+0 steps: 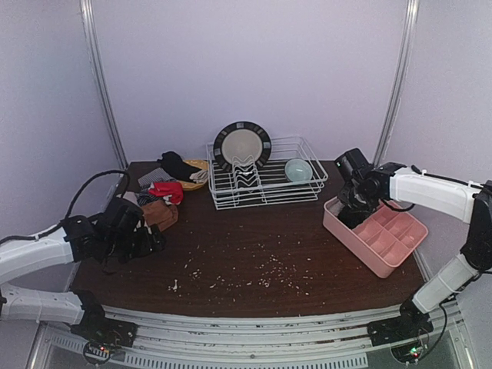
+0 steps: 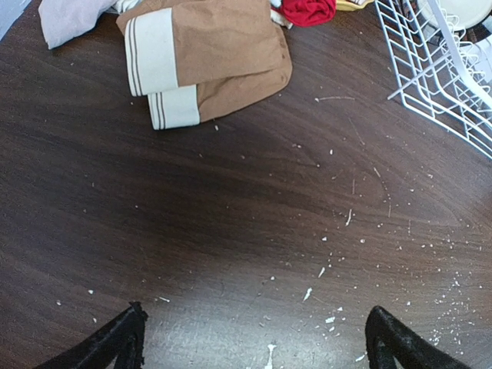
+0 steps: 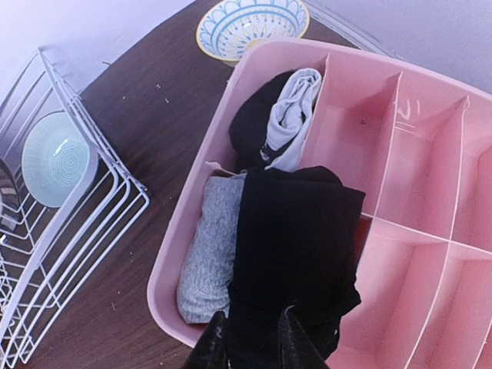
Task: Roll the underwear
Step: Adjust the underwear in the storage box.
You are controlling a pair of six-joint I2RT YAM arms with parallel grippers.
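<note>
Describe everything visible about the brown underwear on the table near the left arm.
The brown underwear is soft tan cloth with a pale waistband marked by thin dark stripes. It lies folded over itself, flat on the dark wooden table, two waistband layers showing at one end. A red garment seems to touch its far corner. The open left gripper hangs apart from it.

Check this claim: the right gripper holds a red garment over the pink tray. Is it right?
No: the right wrist view shows the right gripper holding a black garment, not a red one, over the pink tray.
</note>
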